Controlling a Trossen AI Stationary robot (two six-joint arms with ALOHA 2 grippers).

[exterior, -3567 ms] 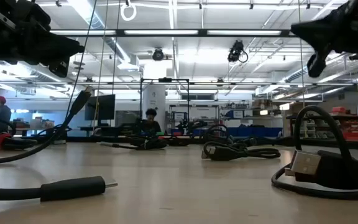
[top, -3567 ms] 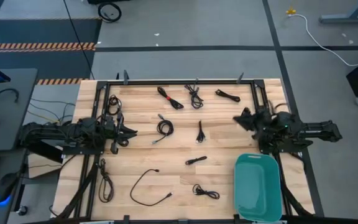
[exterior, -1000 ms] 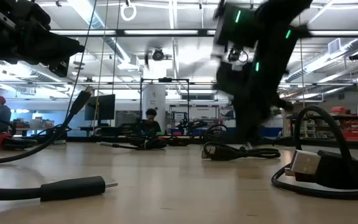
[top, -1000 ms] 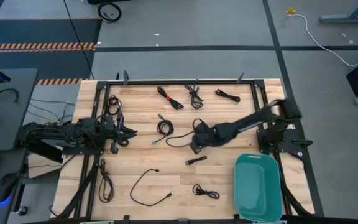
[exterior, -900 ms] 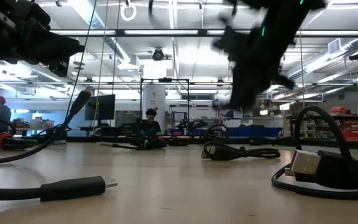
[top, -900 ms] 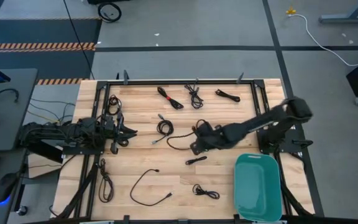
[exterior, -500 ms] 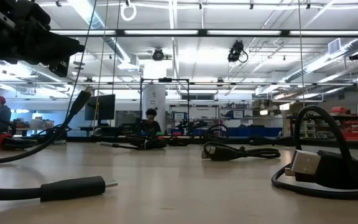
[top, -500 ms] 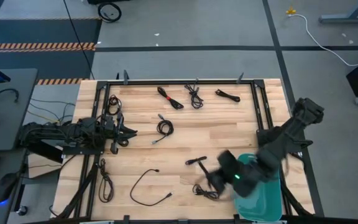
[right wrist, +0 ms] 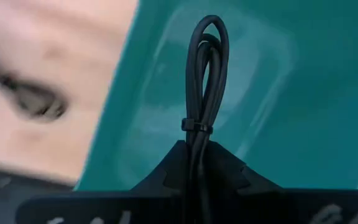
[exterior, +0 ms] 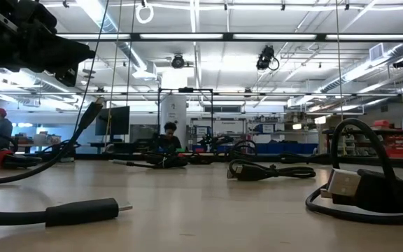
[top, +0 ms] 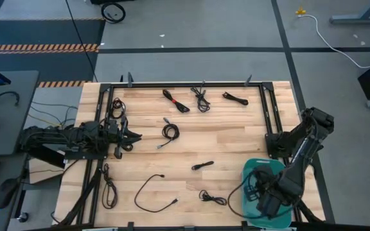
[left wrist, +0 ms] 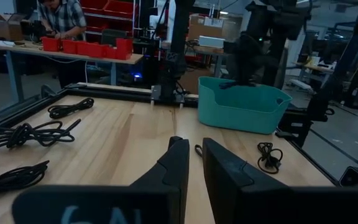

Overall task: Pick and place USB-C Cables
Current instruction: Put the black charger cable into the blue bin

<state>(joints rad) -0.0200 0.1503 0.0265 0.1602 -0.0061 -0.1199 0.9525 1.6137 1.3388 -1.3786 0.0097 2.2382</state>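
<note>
— What's on the wooden desk (top: 236, 138)?

— Black USB-C cables (top: 170, 131) lie scattered across it, coiled or loose, with a teal bin (top: 252, 172) at the near right corner.

— And the right gripper (right wrist: 197, 152)?

— It hangs over the bin, jaws pinching a tied cable bundle (right wrist: 205, 68) whose loop stands out above the bin's floor.

— The left one?

— The left gripper (left wrist: 194, 158) waits at the desk's left edge, jaws pressed nearly together, holding nothing. A person (exterior: 169, 136) sits far back in the room.
</note>
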